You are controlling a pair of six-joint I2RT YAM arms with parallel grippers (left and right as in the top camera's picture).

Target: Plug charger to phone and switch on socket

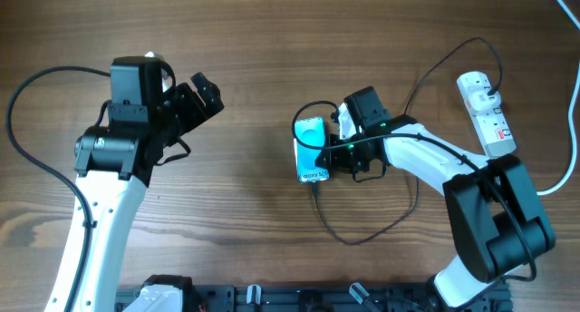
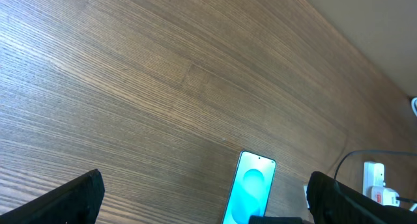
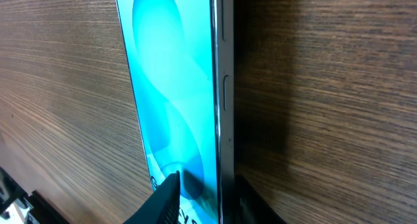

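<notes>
The phone (image 1: 310, 138), its teal screen lit, is at the table's middle; it also shows in the left wrist view (image 2: 251, 188) and fills the right wrist view (image 3: 169, 87). My right gripper (image 1: 330, 154) (image 3: 205, 195) is part open around the phone's right edge, one finger on the screen and one under the side, so the phone sits tilted. The charger, a thin black cable (image 1: 362, 238), runs from the phone's near end in a loop to the socket (image 1: 486, 112) at the far right. I cannot tell whether its plug is seated. My left gripper (image 1: 205, 89) (image 2: 202, 208) is open and empty, far to the left.
The socket strip's thick white cord (image 1: 569, 121) runs along the right edge. The socket also shows in the left wrist view (image 2: 376, 185). A black rail (image 1: 299, 298) lies along the near edge. Bare wood lies between the arms.
</notes>
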